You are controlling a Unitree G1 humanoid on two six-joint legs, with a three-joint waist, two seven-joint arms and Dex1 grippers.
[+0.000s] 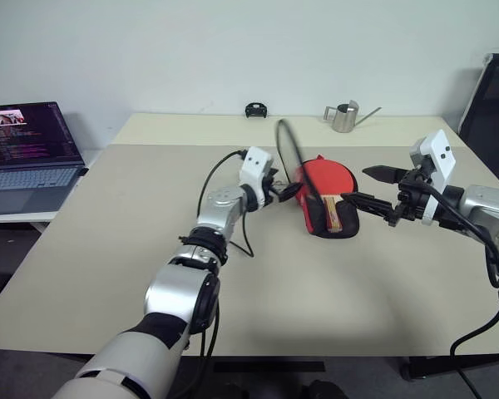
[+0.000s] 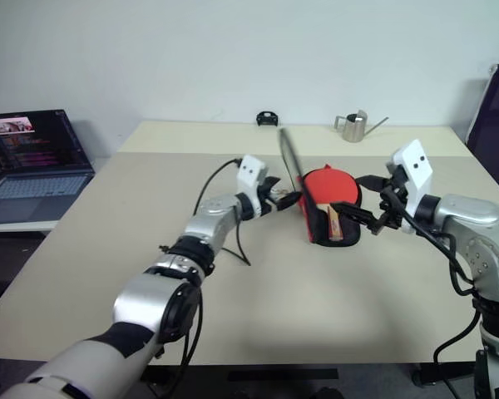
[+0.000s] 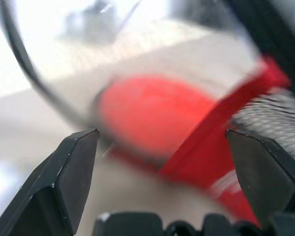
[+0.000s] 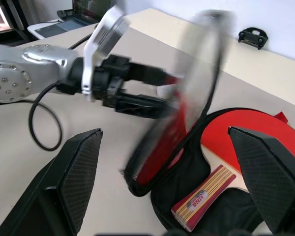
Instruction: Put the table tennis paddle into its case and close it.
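The table tennis paddle [image 1: 331, 178] lies inside the open case [image 1: 318, 223] in the middle of the table. Its red face points away from me and its striped handle [image 4: 201, 199] points toward me. The case's flap [image 1: 287, 151] stands up on edge, red with a clear window and a black rim, and looks blurred in the right wrist view. My left gripper [image 1: 289, 190] is open, level, with its fingertips at the flap's left edge. To the right of the case my right gripper [image 1: 368, 187] hangs open, nothing between its fingers.
An open laptop [image 1: 29, 154] sits on a side table at the far left. A metal watering can [image 1: 345, 116] and a small black object [image 1: 255, 110] stand along the table's far edge. A black chair [image 1: 495, 108] is at the right.
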